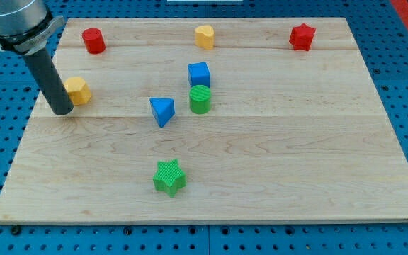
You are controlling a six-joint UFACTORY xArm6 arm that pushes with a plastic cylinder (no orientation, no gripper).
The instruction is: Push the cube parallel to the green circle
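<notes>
A blue cube [199,74] sits near the board's middle, just above and touching or nearly touching the green circle [200,99], a short green cylinder. My tip [63,110] is at the view's left, far left of both, right beside a yellow hexagon block [78,91] that lies just to its upper right.
A blue triangle [162,111] lies left of the green circle. A green star [169,177] is lower down. Along the top are a red cylinder [93,40], a yellow block [204,35] and a red star [302,37]. The wooden board [296,156] ends at blue pegboard.
</notes>
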